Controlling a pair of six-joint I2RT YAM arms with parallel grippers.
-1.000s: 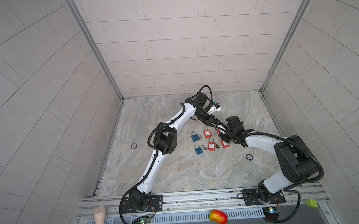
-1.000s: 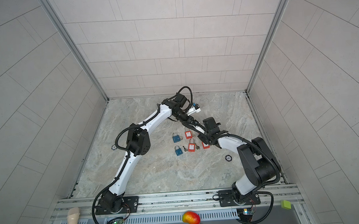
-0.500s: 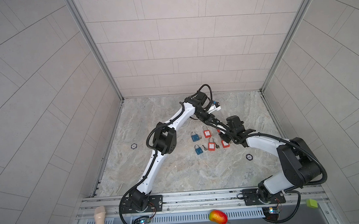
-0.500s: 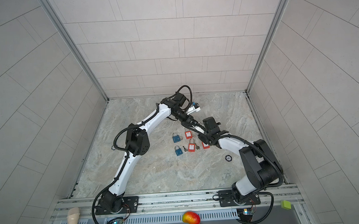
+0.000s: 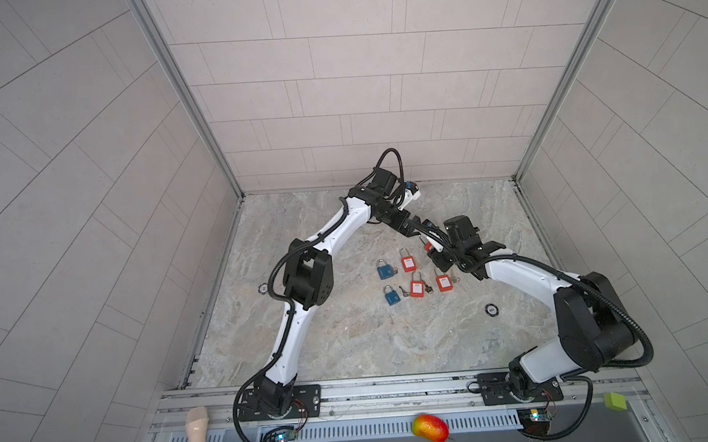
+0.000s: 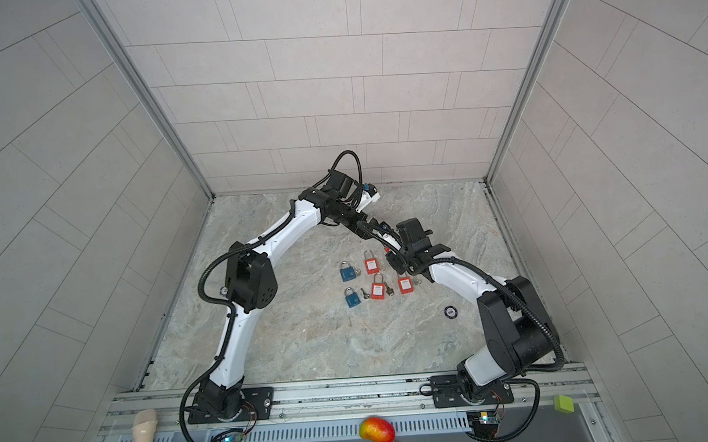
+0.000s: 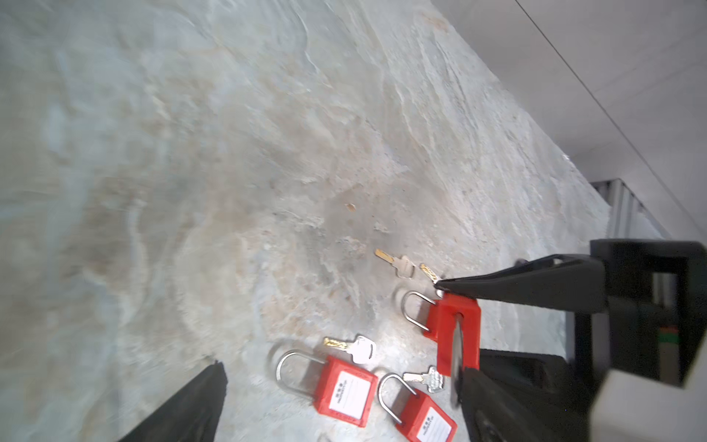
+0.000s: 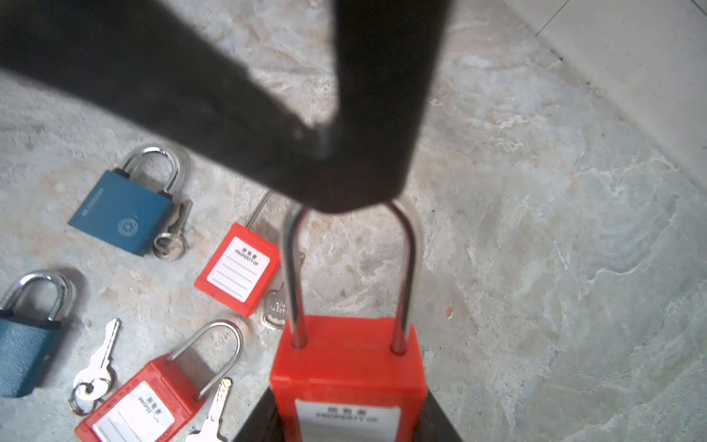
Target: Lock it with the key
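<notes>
- The marbled worktop (image 5: 350, 347) carries everything, and both arms reach in and meet over its far middle.
- Your right gripper (image 5: 436, 256) has its fingers (image 7: 516, 289) clamped on the body of a red padlock (image 8: 348, 367). It holds the lock up off the worktop, with the shackle pointing away from the wrist.
- Your left gripper (image 5: 423, 236) sits just beside that lock's end face. Its fingers (image 7: 183, 405) are spread wide and grip nothing.
- Three other red padlocks (image 5: 417, 288) and two blue padlocks (image 5: 385, 271) lie flat in a loose cluster near the held one. In both top views the cluster is toward the front and left of it.
- The metal shackle, seen edge-on, stands out from the held lock's end face.
- Several loose keys (image 8: 99, 363) lie beside the resting locks, some touching them.
</notes>
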